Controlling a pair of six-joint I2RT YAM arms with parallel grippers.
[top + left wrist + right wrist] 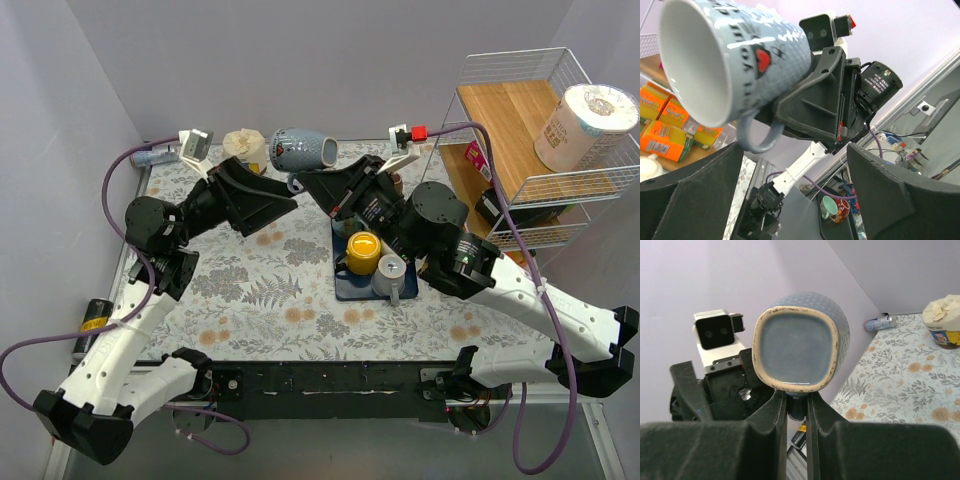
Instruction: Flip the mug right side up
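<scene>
A blue-grey mug (303,150) with a red heart and dark lettering hangs on its side in the air above the table's far edge. My right gripper (300,183) is shut on its handle. In the right wrist view the fingers (777,412) pinch the handle under the mug's base (797,347). In the left wrist view the white open mouth of the mug (695,60) faces the camera, handle (757,137) pointing down. My left gripper (795,200) is open and empty, its fingers (262,197) just left of and below the mug, not touching it.
A dark blue tray (345,285) in the table's middle holds a yellow mug (362,250) and a grey mug (391,275). A paper cup (245,147) stands and a can (155,156) lies at the back left. A wire shelf (520,150) with a paper roll (585,125) stands at the right.
</scene>
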